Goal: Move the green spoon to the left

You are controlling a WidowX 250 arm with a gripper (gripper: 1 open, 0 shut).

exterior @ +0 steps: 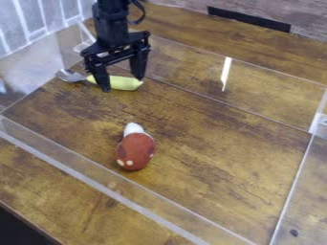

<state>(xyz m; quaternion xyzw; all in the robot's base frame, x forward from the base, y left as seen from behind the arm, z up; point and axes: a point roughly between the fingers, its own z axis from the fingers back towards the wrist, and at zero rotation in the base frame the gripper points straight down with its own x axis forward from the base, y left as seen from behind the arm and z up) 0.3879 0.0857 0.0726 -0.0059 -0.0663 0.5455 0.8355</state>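
gripper hanging right over the green spoon, jaws spread

ok so here's what we've got, starting up close. nearest to us on the wooden table (217, 144) there's a roundish red-brown thing (136, 151) with a couple of pale specks near its lower edge and a white tip (133, 128) poking out on its far side. it's lying by itself on the wood, well apart from everything else.

going further back, toward the left of the view, we get to the green spoon (125, 83). it's lying on the table, with its yellow-green handle pointing toward the middle of the table and its little silver bowl (71, 76) out at the left end. part of it is hidden from us behind the gripper.

right there at the spoon is the black gripper (120, 71), coming down from the top of the view. its jaws are spread wide, one finger on the near left side and the other over on the right, with the handle showing between and below them. we can't tell if either finger is actually touching the spoon, sorry folks.

way at the back, past the spoon, the arm (111, 11) runs up out of view. we've also got a narrow white strip (227, 71) on the far part of the table, over to the right of the gripper.
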